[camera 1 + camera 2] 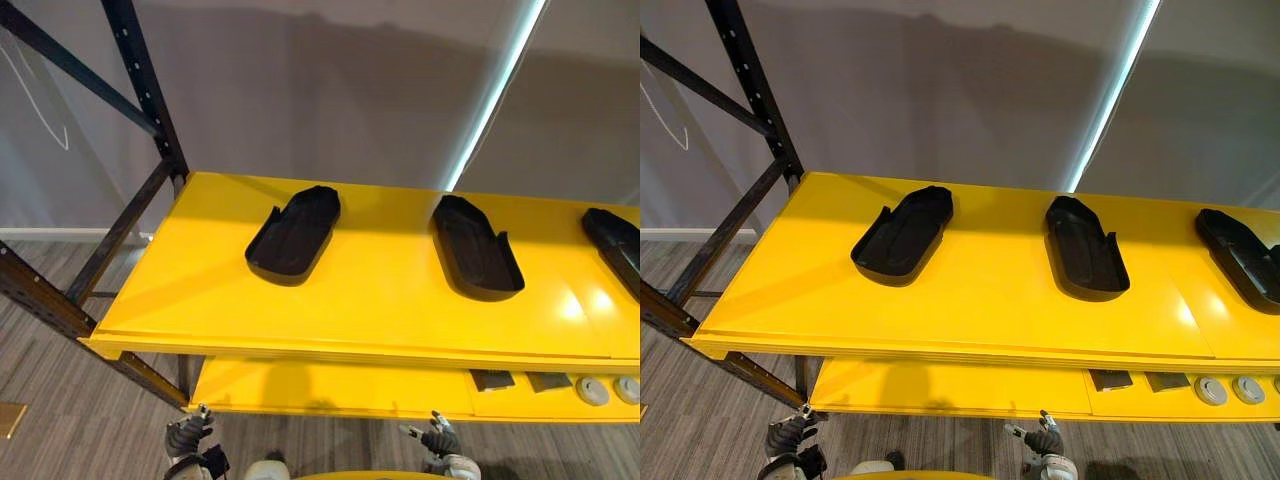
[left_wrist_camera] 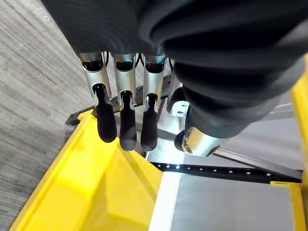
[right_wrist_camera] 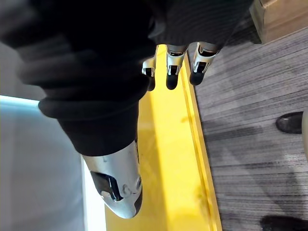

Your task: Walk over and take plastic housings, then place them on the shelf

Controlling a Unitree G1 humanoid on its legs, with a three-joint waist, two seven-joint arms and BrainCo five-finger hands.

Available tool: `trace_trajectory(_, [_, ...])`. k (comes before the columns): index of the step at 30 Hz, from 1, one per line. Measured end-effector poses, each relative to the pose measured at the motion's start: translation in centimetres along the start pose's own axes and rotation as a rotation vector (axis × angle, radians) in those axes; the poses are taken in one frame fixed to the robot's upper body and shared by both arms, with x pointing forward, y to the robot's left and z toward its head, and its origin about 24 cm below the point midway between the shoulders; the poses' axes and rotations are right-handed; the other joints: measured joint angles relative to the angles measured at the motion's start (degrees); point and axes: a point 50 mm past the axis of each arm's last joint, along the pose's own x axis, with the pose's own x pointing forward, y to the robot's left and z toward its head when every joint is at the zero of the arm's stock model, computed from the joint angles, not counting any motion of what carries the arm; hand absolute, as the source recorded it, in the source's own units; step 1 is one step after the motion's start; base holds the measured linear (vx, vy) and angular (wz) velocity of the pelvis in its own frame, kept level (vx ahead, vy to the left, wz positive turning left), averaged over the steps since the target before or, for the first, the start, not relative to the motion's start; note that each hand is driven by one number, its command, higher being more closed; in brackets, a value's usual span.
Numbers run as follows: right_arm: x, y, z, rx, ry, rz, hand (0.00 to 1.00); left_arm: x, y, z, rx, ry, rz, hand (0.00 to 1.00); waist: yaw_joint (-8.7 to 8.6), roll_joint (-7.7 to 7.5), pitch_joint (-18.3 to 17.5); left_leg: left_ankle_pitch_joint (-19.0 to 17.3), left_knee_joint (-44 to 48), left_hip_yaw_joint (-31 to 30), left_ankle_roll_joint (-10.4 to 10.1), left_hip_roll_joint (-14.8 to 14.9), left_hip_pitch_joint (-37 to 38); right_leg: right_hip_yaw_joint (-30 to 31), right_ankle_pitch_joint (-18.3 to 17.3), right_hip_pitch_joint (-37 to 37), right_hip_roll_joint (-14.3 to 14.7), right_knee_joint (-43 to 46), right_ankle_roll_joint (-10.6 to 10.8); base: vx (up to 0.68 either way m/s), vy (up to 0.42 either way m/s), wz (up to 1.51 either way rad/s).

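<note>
head view, housings: left housing (image 1: 294, 234), middle housing (image 1: 476, 248) and right housing (image 1: 615, 245) lie apart on the yellow shelf (image 1: 380, 295), top deck.
head view, hands: left hand (image 1: 188, 432) and right hand (image 1: 438, 436) hang low before the shelf.
left wrist view: left hand's fingers straight, holding nothing.
right wrist view: right hand's fingers relaxed, holding nothing.

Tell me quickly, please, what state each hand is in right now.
Left hand: open, holding nothing.
Right hand: open, holding nothing.
</note>
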Motion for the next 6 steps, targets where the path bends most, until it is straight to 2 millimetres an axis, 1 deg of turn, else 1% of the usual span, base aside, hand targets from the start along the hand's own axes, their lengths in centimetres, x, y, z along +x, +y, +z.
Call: trace_trajectory(6, [0.1,-0.6,-0.2,0.031,0.012,-0.025,0.00,0.5,-2.3,-0.3,0.035,0.032,-0.086,0.00,-0.11,1.04,0.1,-0.1,-0.6,0.7,0.1,-0.5,0.6,0.7,0.0,0.4,-0.5,-0.4,0.1,0.04,0.006,-0.03])
